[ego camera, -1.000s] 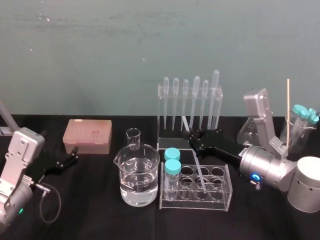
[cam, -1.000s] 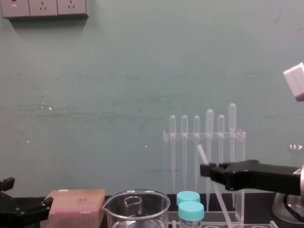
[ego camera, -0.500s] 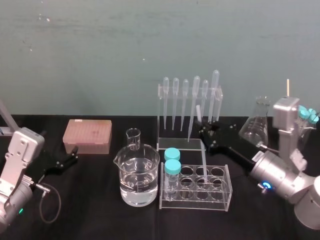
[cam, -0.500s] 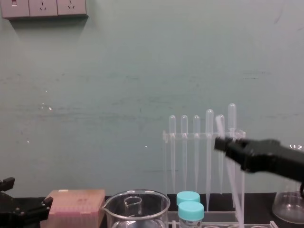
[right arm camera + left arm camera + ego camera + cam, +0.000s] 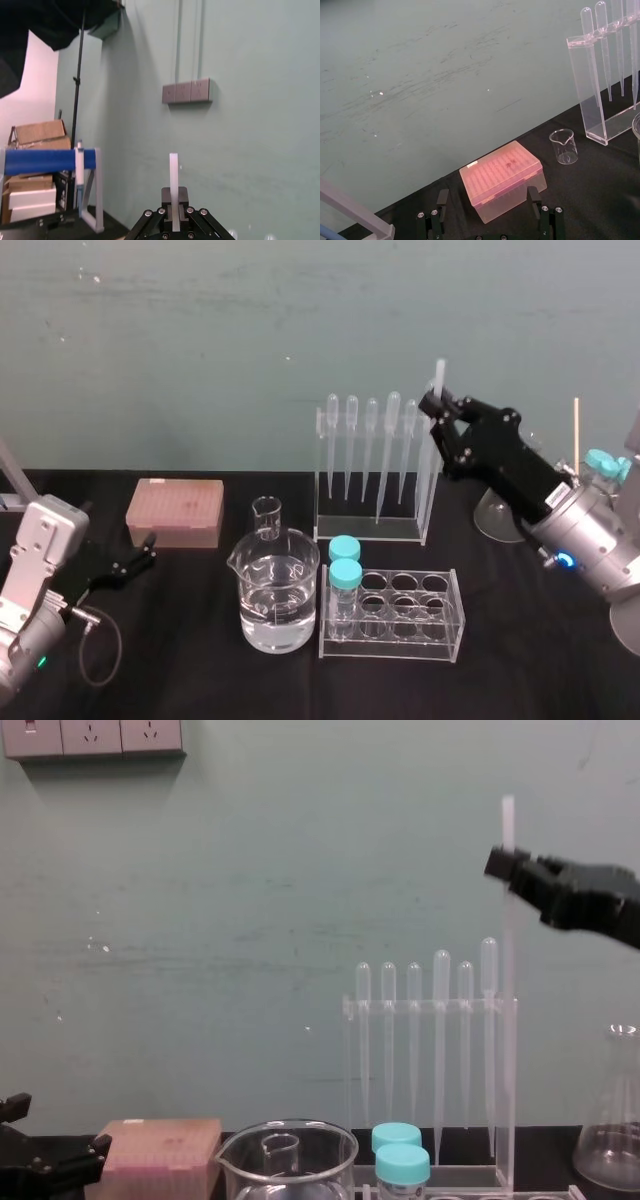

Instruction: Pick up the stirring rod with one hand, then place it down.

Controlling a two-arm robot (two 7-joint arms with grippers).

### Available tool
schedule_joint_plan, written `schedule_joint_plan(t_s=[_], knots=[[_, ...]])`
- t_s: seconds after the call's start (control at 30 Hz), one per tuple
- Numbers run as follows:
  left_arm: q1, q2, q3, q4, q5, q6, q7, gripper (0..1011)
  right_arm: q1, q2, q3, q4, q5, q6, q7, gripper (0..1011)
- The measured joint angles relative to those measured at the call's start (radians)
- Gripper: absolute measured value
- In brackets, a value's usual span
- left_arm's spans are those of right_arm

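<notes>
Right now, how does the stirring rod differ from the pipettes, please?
The stirring rod has plain ends and even thickness; the pipettes have bulb tops. The right gripper clamps the rod; the pipettes hang in their rack. The rod tops the pipettes. Both are translucent and upright.

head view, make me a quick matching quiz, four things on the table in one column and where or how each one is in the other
Things:
1. stirring rod
2. big beaker
3. pink box
4. blue-capped tubes

Places or states:
a. on the robot's left side, near the parked left gripper
b. standing in the clear tube rack
c. held upright in the jaws of the right gripper
d. partly filled with clear liquid

Pairs: 1-c, 2-d, 3-a, 4-b
</notes>
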Motion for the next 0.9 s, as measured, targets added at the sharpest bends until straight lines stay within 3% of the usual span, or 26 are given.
schedule_joint_plan(t_s=[0.9], knots=[[0.000, 0.000, 0.000, 0.000, 0.000, 0.000, 0.000, 1000, -0.004, -0.001, 0.013, -0.029, 0.004, -0.011, 0.025, 69]])
